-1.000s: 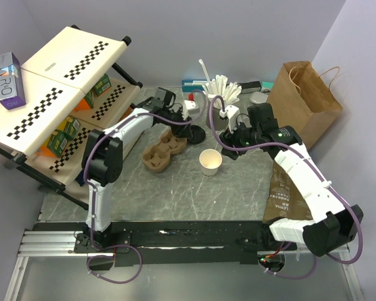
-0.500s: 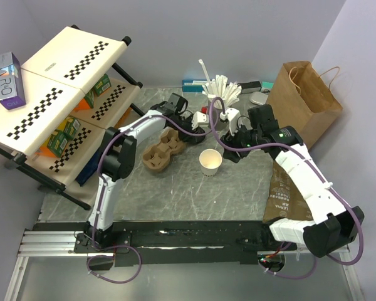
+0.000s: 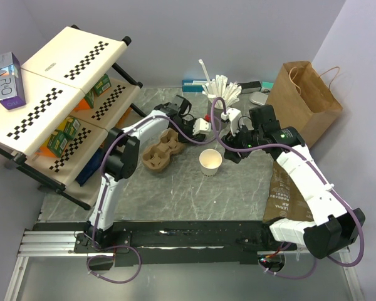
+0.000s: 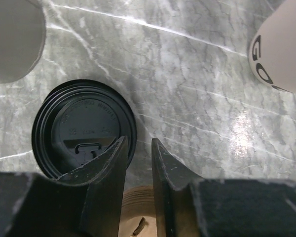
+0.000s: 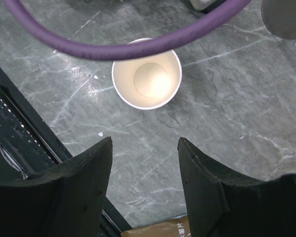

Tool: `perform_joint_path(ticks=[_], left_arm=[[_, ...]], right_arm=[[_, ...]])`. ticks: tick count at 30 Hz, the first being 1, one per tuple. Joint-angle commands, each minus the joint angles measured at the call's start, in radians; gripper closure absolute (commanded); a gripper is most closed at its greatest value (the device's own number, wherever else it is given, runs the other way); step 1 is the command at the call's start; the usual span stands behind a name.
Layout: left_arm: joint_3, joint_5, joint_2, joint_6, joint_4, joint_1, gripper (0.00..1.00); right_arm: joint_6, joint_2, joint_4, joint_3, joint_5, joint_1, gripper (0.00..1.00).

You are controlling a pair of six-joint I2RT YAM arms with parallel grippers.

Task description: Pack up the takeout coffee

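Now my right gripper [image 5: 144,144] hangs, jaws spread wide, over the empty white cup [image 5: 147,74] standing free on the marble table [image 5: 237,98], while my left gripper [image 4: 138,141], jaws narrowly parted, straddles the flat black lid [image 4: 84,126] at its rim.

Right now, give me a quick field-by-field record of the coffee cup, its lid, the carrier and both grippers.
paper cup: upright on the marble table, open top, empty, no lid on
black lid: lying flat on the table, apart from the cup
pulp cup carrier: on the table to the cup's left, slots empty
left gripper: at the lid's edge, narrow gap between fingers, not clamped
right gripper: wide open over the table beside the cup, holding nothing
brown paper bag: standing at the far right
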Motion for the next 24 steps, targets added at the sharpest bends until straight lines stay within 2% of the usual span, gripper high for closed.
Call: perform_joint_path(ticks=[1, 12, 20, 24], left_arm=[[-0.004, -0.022, -0.003, 0.061, -0.039, -0.010, 0.70], [-0.054, -0.088, -0.023, 0.053, 0.049, -0.023, 0.83], [-0.041, -0.089, -0.029, 0.055, 0.035, -0.023, 0.99], [-0.040, -0.070, -0.046, 0.035, 0.027, -0.022, 0.99]], right_arm=[[-0.006, -0.003, -0.005, 0.026, -0.009, -0.006, 0.37], [0.005, -0.008, 0.005, 0.012, -0.005, -0.006, 0.37], [0.011, -0.009, 0.015, 0.006, 0.001, -0.006, 0.37], [0.014, -0.017, 0.018, -0.003, 0.002, -0.009, 0.37]])
